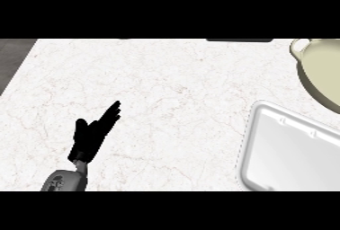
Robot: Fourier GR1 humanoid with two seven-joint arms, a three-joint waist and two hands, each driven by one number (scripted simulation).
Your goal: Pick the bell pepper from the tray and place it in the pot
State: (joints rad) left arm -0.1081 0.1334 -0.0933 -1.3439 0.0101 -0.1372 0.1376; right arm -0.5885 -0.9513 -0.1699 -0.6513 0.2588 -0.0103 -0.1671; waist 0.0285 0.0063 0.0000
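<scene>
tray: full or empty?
Empty where visible: the tray shows only bare white floor, no pepper. Its right edge runs out of frame; cannot tell there.

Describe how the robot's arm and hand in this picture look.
Only the left hand shows: plain black, slim, with narrow tapering fingers and a thumb. A thin wrist joins it to a rounded grey forearm. No cables are visible, but the forearm has small dark markings. The right hand is out of view.

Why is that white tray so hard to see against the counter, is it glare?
Head view: no glare, just flat, even light; the white tray sits on a pale marble counter, so only grey shading along its rim sets it off; the black left hand casts no visible shadow.
</scene>
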